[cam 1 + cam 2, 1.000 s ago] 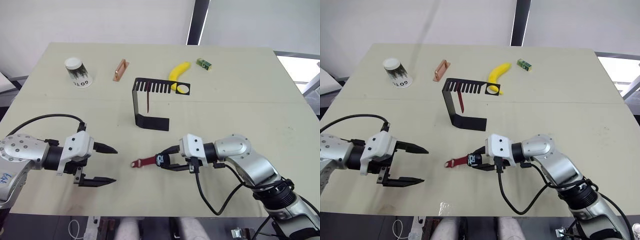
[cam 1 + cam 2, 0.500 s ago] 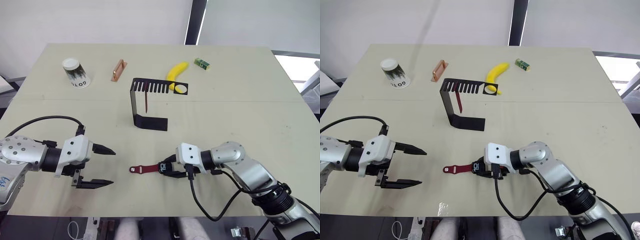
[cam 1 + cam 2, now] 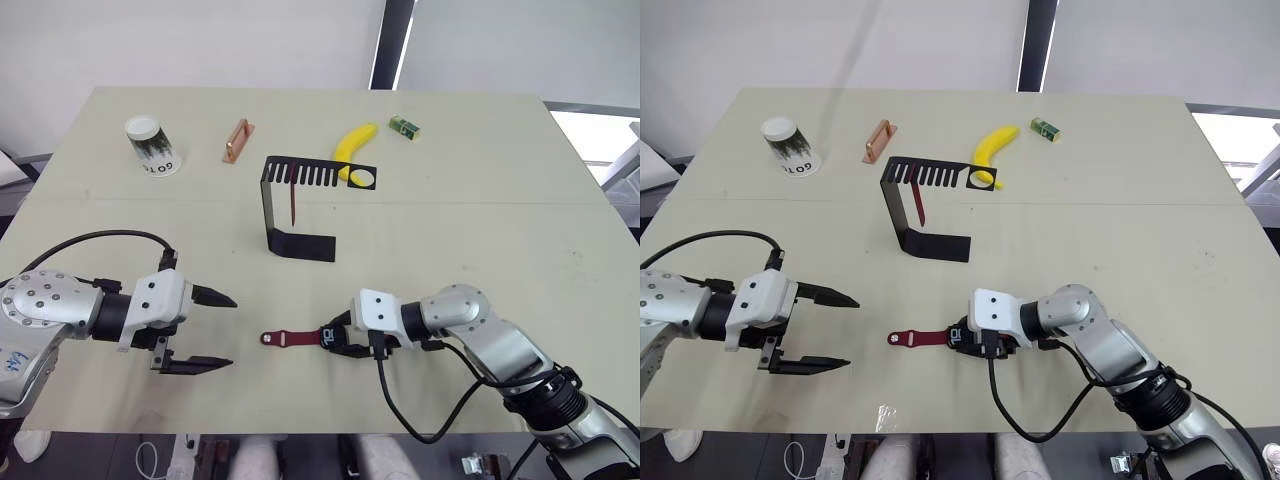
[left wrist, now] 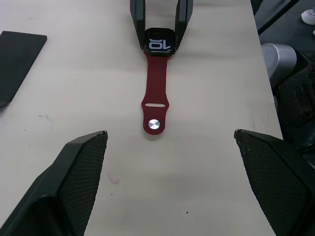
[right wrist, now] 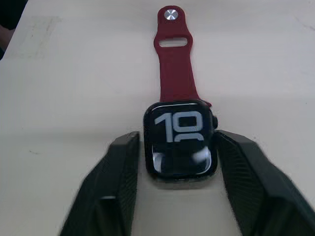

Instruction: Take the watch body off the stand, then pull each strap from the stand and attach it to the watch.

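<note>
My right pincer (image 5: 178, 162) loosens around the watch body (image 5: 180, 143), hiding its sides; one red strap (image 5: 173, 64) attached. Left pincer (image 3: 210, 329) apart.

The watch body (image 5: 180, 142) lies flat on the pale table (image 5: 64, 78), screen up, showing large light digits "10" with a second row of digits below them partly washed out by glare. The right gripper (image 5: 178, 164) is opening around it, one black ribbed finger beside each side of the case. One dark red strap (image 5: 174, 64) is joined to the case's far edge and runs straight away across the table, ending in a slot and a round silver pin
</note>
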You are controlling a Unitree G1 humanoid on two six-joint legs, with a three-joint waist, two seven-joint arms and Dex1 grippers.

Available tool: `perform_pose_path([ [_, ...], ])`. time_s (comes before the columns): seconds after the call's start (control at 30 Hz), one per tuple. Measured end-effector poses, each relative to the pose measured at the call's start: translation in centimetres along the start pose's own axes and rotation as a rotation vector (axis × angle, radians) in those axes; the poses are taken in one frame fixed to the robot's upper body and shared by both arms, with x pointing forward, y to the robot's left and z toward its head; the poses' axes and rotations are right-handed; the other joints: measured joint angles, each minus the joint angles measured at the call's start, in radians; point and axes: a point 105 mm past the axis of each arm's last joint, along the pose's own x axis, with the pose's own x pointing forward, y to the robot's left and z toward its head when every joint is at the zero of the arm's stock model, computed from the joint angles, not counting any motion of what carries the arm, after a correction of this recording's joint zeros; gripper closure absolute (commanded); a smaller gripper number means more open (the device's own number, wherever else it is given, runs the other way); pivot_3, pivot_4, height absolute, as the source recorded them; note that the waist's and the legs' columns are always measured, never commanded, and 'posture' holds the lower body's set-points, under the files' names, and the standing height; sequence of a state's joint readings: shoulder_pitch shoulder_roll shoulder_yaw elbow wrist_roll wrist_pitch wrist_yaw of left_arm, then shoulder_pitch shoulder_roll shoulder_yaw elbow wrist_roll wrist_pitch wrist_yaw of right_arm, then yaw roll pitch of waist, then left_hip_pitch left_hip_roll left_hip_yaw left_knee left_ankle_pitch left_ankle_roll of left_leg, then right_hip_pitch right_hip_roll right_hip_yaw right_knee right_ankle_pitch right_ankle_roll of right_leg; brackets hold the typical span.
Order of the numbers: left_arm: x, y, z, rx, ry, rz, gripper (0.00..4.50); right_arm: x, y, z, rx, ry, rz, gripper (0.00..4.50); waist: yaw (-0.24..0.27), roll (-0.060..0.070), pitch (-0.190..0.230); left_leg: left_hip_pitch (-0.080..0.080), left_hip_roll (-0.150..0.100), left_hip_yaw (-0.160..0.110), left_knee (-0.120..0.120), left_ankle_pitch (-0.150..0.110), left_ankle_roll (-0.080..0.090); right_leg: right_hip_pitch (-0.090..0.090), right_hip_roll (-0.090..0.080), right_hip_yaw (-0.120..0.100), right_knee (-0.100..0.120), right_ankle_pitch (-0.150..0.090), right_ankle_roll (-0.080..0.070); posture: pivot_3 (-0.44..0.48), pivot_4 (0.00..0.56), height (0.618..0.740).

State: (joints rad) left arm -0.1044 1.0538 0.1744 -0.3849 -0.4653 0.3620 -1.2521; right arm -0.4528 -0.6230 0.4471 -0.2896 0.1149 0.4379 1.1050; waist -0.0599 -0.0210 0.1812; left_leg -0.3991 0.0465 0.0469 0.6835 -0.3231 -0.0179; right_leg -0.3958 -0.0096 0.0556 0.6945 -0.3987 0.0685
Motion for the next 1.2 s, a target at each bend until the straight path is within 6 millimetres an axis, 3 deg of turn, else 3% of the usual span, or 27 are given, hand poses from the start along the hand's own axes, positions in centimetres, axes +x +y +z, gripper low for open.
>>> perform_pose_path([
  [0.03,0.1,0.1,0.1,0.001,-0.006,0.004,0.0,-0.1,0.1,-0.1,0.002,0.003,0.007,0.07,0.0,0.0,0.0,0.0,0.0,0.0,0.0,0.0,0.0,0.0,0.0,0.0,0.0,0.0,0.0,0.0,0.15,0.74],
  [0.17,0.2,0.3,0.1,-0.003,-0.029,0.03,0.0,-1.9,-0.2,0.0,0.021,-0.008,-0.005,0.07,0.001,0.0,0.0,0.0,0.0,0.0,0.0,0.0,0.0,0.0,0.0,0.0,0.0,0.0,0.0,0.0,0.15,0.74],
  [0.4,-1.3,-0.1,-1.4,-0.134,-0.075,0.184,0.0,-9.0,0.1,-1.7,0.169,-0.041,-0.14,0.07,0.004,0.0,0.0,0.001,0.0,0.0,0.0,-0.001,0.001,0.002,0.0,0.0,-0.001,0.0,0.0,0.0,0.15,0.74],
  [0.57,-4.3,-1.2,-4.0,-0.29,-0.064,0.355,0.0,-14.7,0.5,-3.8,0.266,-0.01,-0.31,0.07,0.005,0.0,0.0,0.008,0.0,0.0,-0.002,-0.001,0.002,0.008,0.0,0.0,-0.005,0.0,0.0,0.0,0.15,0.74],
  [0.7,-6.9,-1.7,-5.3,-0.376,-0.039,0.459,0.0,-18.0,1.2,-5.6,0.348,0.022,-0.42,0.07,0.006,0.0,0.0,0.016,0.0,0.0,-0.003,-0.005,0.008,0.019,0.0,0.0,-0.013,-0.001,-0.001,0.0,0.15,0.74],
  [0.83,-11.0,-2.0,-7.8,-0.481,-0.012,0.619,0.0,-22.0,2.1,-7.4,0.422,0.061,-0.562,0.07,0.007,0.0,0.0,0.018,0.0,0.0,-0.004,-0.006,0.008,0.022,0.0,0.0,-0.015,-0.001,-0.001,0.0,0.15,0.74],
  [0.93,-12.6,-2.3,-8.9,-0.509,-0.001,0.683,0.0,-23.5,2.7,-7.8,0.439,0.076,-0.62,0.07,0.006,0.0,0.0,0.018,0.0,0.0,-0.005,-0.006,0.008,0.022,0.0,0.0,-0.015,-0.001,-0.001,0.0,0.15,0.74],
  [1.03,-12.9,-1.8,-8.7,-0.499,-0.019,0.704,0.0,-24.1,2.7,-7.8,0.435,0.077,-0.645,0.07,0.006,0.0,0.0,0.021,0.0,0.0,-0.006,-0.007,0.007,0.025,0.0,0.001,-0.015,-0.001,-0.001,0.0,0.15,0.74],
  [1.2,-11.5,-1.2,-7.4,-0.476,-0.074,0.671,0.0,-23.7,1.7,-6.8,0.409,0.028,-0.654,0.07,0.004,0.0,0.0,0.026,0.0,0.0,-0.009,-0.007,0.007,0.029,0.0,0.001,-0.017,-0.001,-0.001,0.0,0.15,0.74],
])
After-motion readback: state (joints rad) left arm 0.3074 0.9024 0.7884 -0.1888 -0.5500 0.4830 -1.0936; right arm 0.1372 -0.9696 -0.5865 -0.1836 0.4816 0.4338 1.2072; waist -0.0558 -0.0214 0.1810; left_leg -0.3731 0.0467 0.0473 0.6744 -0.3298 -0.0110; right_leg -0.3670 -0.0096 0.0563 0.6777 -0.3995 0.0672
